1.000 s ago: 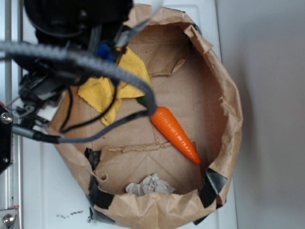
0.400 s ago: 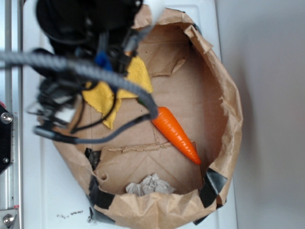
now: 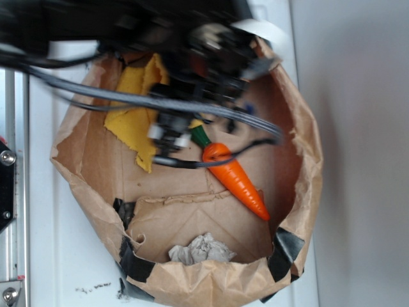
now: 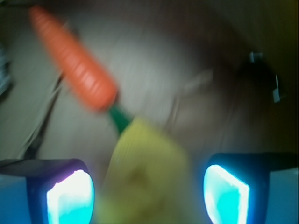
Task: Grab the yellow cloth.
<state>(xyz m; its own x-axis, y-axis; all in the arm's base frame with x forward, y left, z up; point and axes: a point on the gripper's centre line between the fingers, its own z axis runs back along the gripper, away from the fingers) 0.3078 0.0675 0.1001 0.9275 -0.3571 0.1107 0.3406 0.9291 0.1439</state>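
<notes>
You've got the gripper [image 4: 148, 193] spread wide, both glowing pads apart at the bottom of the wrist view, and a corner of the yellow cloth [image 4: 142, 177] sits right in the gap between them, so it looks lined up for a pinch but isn't holding anything yet. The cloth [image 3: 137, 105] itself lies in the upper left of the paper bag [image 3: 305, 166], bunched against the wall with a frayed tail pointing down toward the middle. The carrot [image 3: 235, 178] is just beside it, green top toward the cloth, which is probably why you'd want the fingers over the cloth's corner and not further along. Heads up though: the arm and its cables [image 3: 160, 102] cover much of the cloth from above, both views are smeared with motion blur, and you can't tell if the pads touch fabric. The paper wad [image 3: 201, 248] sits well apart near the bottom wall.
</notes>
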